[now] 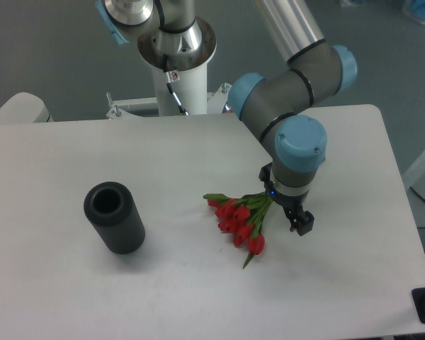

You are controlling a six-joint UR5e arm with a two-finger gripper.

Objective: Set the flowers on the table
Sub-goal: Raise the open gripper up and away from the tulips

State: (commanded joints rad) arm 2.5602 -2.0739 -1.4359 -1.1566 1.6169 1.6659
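Flowers (239, 219): lying flat on the table, right of frame centre; red blooms fan toward the lower left, green leaves spread at the upper left edge of the bunch, stems run up and right under the wrist.
Table (71, 283): white top with rounded corners, filling most of the frame.
Gripper (292, 216): pointing down, right of centre, directly over the stem end of the bunch; one black finger (302, 224) shows at its lower right.
Gripper state: open; the fingers are spread, not pinching the stems.
Black cylinder (113, 217): ribbed, standing on the table at left of centre, open mouth up, well apart from the flowers.
Arm base (176, 44): white pedestal, top centre, behind the table.
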